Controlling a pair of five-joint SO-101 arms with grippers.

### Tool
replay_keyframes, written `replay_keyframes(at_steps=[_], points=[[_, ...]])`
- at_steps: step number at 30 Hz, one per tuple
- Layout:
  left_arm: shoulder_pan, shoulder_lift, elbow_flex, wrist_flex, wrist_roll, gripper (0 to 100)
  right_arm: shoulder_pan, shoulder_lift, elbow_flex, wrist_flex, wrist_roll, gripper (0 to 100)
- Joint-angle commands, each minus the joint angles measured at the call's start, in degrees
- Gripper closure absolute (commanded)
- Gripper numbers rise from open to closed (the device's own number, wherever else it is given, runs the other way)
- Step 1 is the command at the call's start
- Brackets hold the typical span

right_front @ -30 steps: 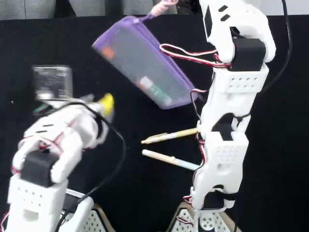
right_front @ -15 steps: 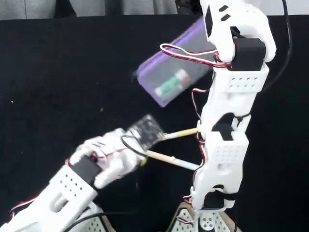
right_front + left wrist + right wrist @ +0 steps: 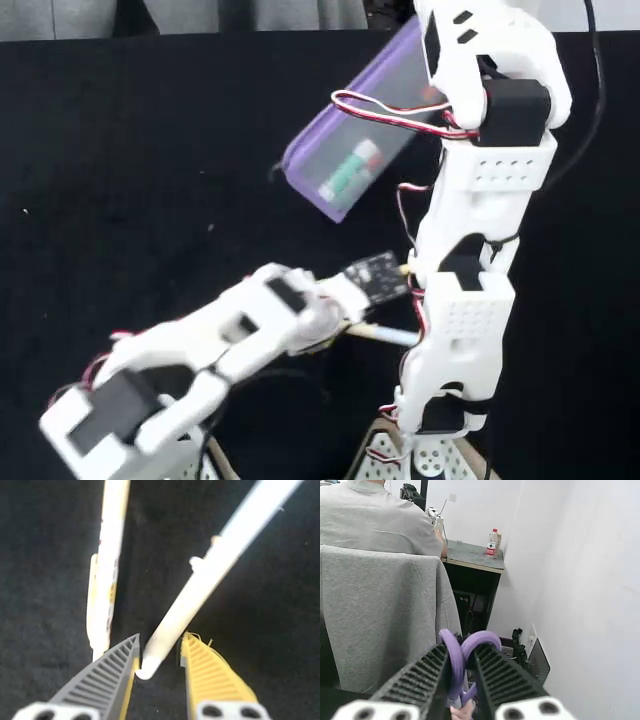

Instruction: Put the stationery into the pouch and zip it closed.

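L arm (image 3: 220, 340) lies low across the black table (image 3: 150, 150), stretched from near-left toward the base of the R arm (image 3: 480, 200), which stands tall at the right side. L gripper (image 3: 160, 641) is at the two pens in front of that base. Its jaws are narrow, w/ one grey finger (image 3: 107, 680) and one yellow finger (image 3: 210, 680). The end of the white pen (image 3: 215, 565) sits between the tips. It's right against the grey finger, w/ a thin dark gap on the yellow side, so not clamped. The cream pen (image 3: 107, 565) lies on the table just beside the grey finger, outside the jaws. The two pens are close at the gripper end and spread apart farther off. In the high view the white pen's far part pokes out betw. L arm and R arm base.

R gripper (image 3: 462, 655) is up at far right, jaws closed tight on the purple loop (image 3: 472, 647) of the pouch (image 3: 350, 150). The purple pouch hangs tilted from it, upper end behind the R arm's top, lower end toward the left and nearer. Can't tell if its lower corner touches the table. A green and white item (image 3: 350, 172) shows through the clear side near the low end. Pouch is well apart from both pens. Zip state can't be made out.
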Motion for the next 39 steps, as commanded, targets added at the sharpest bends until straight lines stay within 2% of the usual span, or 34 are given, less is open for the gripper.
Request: replay_keyframes(at_steps=[1, 9, 14, 22, 25, 28, 34, 39], points=[[1.01, 5.71, -10.15, 5.27, -0.62, 86, 1.14, -0.84, -0.84, -0.44, -0.62, 98.7], [2.15, 8.44, -12.09, 5.8, -4.48, 87, 1.23, -1.19, -1.45, -0.26, -0.62, 98.7], [1.89, 8.62, -12.09, 5.8, -4.31, 98, 1.23, -1.19, -2.68, 0.88, -0.62, 98.7], [0.75, 6.59, -10.86, 5.89, -3.34, 97, 0.88, -1.19, -3.21, 1.58, -0.62, 98.7], [-3.74, 0.26, -10.86, 5.8, 1.93, 97, 0.7, -1.19, -3.12, 1.58, -0.62, 98.7], [-11.56, -9.05, -10.42, 5.8, 6.86, 97, -0.97, -1.19, -3.12, 1.67, -0.62, 98.7], [-26.42, -30.86, -3.65, 4.48, 10.81, 97, -5.89, -1.36, -3.3, 4.22, -0.62, 98.7], [-35.38, -49.23, 7.78, -6.07, 14.15, 97, -9.58, -4.53, -3.38, 8.44, -0.62, 98.7]])
